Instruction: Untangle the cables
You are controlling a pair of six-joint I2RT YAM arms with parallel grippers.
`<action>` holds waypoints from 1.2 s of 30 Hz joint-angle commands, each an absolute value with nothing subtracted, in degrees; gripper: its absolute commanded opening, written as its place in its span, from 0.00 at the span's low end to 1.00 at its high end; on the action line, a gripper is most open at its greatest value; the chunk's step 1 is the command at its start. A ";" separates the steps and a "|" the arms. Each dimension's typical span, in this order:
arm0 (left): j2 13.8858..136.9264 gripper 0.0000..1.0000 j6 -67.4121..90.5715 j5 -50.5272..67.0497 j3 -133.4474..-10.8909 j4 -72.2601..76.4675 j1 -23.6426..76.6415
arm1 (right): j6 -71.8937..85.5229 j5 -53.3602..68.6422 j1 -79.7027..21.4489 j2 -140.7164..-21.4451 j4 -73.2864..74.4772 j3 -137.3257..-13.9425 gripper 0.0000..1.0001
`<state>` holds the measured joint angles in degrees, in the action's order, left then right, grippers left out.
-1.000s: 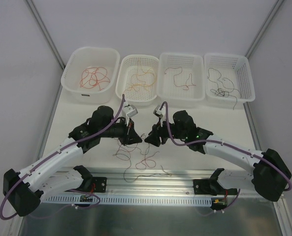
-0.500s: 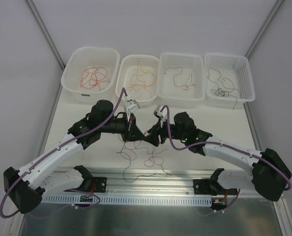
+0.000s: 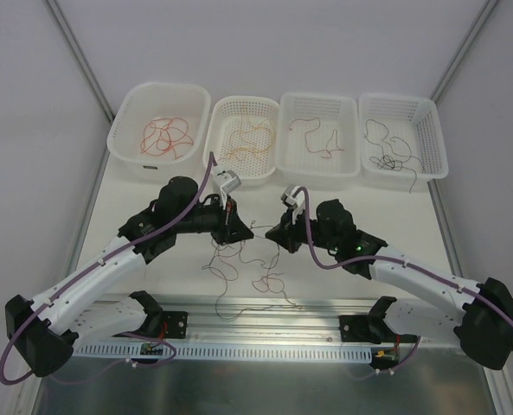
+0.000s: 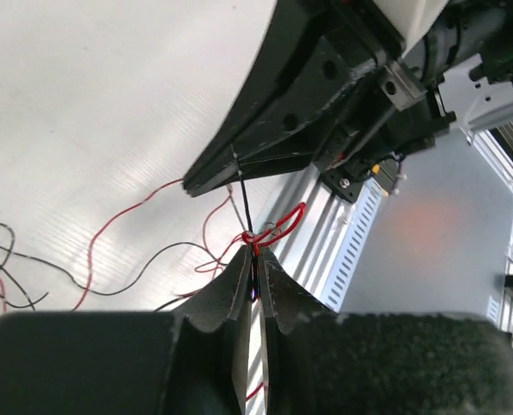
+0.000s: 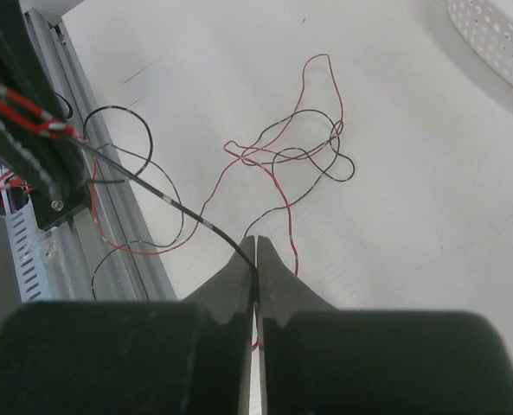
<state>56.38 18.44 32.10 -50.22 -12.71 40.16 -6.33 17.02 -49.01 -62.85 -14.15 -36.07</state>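
A tangle of thin red and black cables [image 3: 239,268] lies on the table between the arms. My left gripper [image 3: 241,232] is shut on a small red knot [image 4: 269,232] where a black strand [image 4: 244,203] joins it. That black strand [image 3: 258,228] runs nearly taut across to my right gripper [image 3: 273,235], which is shut on its other end [image 5: 161,192]. In the right wrist view, loose red and black loops [image 5: 299,147] rest on the table beyond the closed jaws. The left wrist view shows more strands [image 4: 109,259] trailing off to the left.
Four white baskets stand in a row at the back, each holding sorted cables: red [image 3: 158,130], orange [image 3: 241,138], dark red [image 3: 318,134] and black [image 3: 403,137]. An aluminium rail [image 3: 265,328] runs along the near table edge.
My right gripper has closed on the black strand and drawn back to the right, pulling it taut. The left gripper stays shut on the knot, shifted slightly up.
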 commanded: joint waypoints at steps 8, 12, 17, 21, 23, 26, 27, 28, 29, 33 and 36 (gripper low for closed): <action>52.21 0.16 20.12 13.11 -46.15 -11.34 40.43 | -3.08 11.60 -47.55 -53.97 5.70 -39.98 0.01; 52.73 0.15 21.00 12.91 -45.27 -10.02 40.52 | -2.64 11.16 -48.69 -54.58 12.46 -43.50 0.01; 53.00 0.44 21.53 20.38 -43.69 -4.58 40.78 | -1.85 5.02 -49.39 -57.39 18.27 -48.25 0.01; 52.12 0.56 23.55 23.99 -43.06 -0.80 40.96 | -1.50 2.73 -50.36 -59.15 20.04 -49.31 0.01; 51.77 0.56 24.08 25.57 -43.42 -0.09 40.96 | -1.41 1.85 -50.89 -60.20 20.30 -49.48 0.01; 51.33 0.57 24.26 25.93 -44.12 1.49 40.96 | -1.49 0.97 -51.41 -61.52 20.83 -50.01 0.01; 51.33 0.57 24.17 26.10 -44.38 1.58 40.96 | -1.49 0.62 -51.76 -61.87 21.18 -50.10 0.01; 51.50 0.57 24.08 26.28 -44.56 1.58 40.96 | -1.49 0.44 -51.85 -61.96 21.18 -50.18 0.01; 52.03 0.57 24.00 26.80 -44.82 1.58 40.96 | -1.84 0.35 -52.12 -62.22 21.44 -50.36 0.01; 54.05 0.57 23.64 26.28 -45.00 1.58 40.96 | -2.63 0.35 -52.73 -62.05 21.53 -50.62 0.01; 55.81 0.57 23.21 25.75 -45.79 1.58 40.96 | -3.25 0.44 -53.09 -62.05 21.97 -50.89 0.01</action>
